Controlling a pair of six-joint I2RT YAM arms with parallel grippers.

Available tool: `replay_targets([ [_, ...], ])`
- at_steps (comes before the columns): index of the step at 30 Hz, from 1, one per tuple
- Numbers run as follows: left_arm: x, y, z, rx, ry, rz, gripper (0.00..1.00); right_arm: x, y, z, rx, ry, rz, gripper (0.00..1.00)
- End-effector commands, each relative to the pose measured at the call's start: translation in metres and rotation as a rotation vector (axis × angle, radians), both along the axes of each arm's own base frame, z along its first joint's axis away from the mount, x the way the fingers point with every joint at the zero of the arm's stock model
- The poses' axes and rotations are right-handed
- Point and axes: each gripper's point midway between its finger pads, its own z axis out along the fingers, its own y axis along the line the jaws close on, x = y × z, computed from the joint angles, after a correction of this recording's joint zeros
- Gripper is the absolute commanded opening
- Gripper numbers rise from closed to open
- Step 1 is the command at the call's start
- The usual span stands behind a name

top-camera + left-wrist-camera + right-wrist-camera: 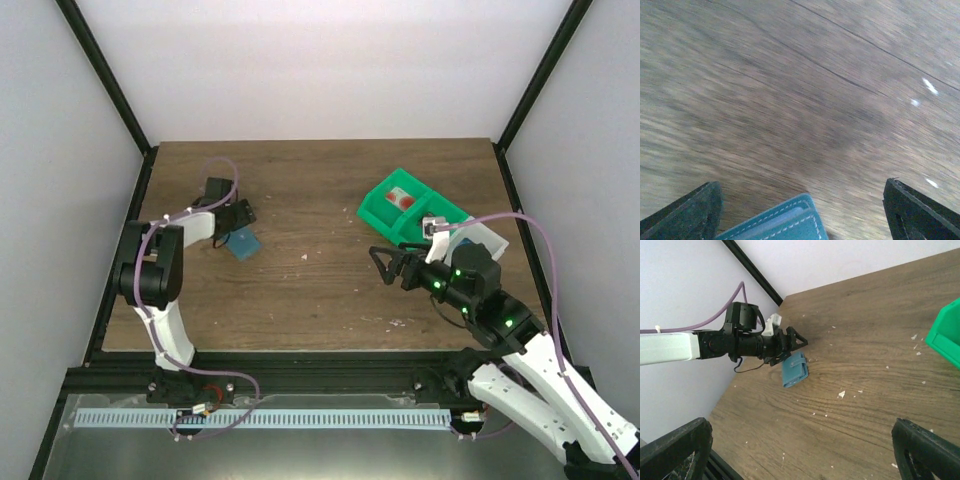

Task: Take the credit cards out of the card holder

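The light-blue card holder (243, 243) lies folded shut on the left of the wooden table, its strap across it (794, 370). No credit cards show. My left gripper (238, 225) hovers open right at the holder. In the blurred left wrist view only a stitched corner of the holder (785, 222) shows low between the spread fingers (690, 215). From the right wrist view the left gripper (792, 349) sits just above the holder's top edge. My right gripper (383, 265) is open with nothing in it, well to the right, facing the holder across the table (801, 425).
A green bin (405, 205) stands at the back right, behind the right gripper, with a small red-and-white item in a green compartment (400, 197); its corner shows at the right wrist view's edge (947, 335). White crumbs dot the wood (841, 394). Black frame posts border the table.
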Motion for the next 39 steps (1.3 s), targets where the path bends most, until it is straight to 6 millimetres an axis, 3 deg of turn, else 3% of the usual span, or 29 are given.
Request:
replay_targets([
  [1, -0.024, -0.052, -0.015, -0.100, 0.056, -0.177, 0.87, -0.002, 0.002, -0.007, 0.003, 0.023, 0.018, 1.00],
  [4, -0.036, -0.083, -0.015, -0.167, 0.039, -0.284, 0.81, -0.002, 0.006, -0.014, -0.002, 0.046, 0.032, 1.00],
  [9, -0.065, -0.115, -0.017, -0.183, 0.076, -0.377, 0.78, -0.002, 0.013, -0.031, -0.022, 0.098, 0.061, 0.99],
  [18, -0.118, -0.160, 0.017, -0.325, 0.022, -0.488, 0.76, -0.002, 0.032, -0.059, -0.010, 0.201, 0.137, 0.89],
  [21, -0.129, -0.156, 0.019, -0.304, 0.029, -0.473, 0.74, 0.000, 0.040, -0.067, -0.003, 0.241, 0.163, 0.88],
  [27, -0.125, -0.109, 0.046, -0.097, -0.045, -0.327, 0.74, 0.004, 0.046, -0.081, -0.008, 0.298, 0.163, 0.84],
  [30, -0.127, -0.096, 0.055, -0.057, -0.075, -0.286, 0.73, 0.004, 0.052, -0.081, 0.010, 0.304, 0.186, 0.83],
  [33, -0.135, -0.095, 0.048, -0.073, -0.075, -0.287, 0.70, 0.004, 0.056, -0.083, 0.025, 0.302, 0.197, 0.82],
  [39, -0.145, -0.089, 0.015, -0.044, -0.031, -0.292, 0.62, 0.005, 0.066, -0.100, -0.009, 0.364, 0.207, 0.80],
])
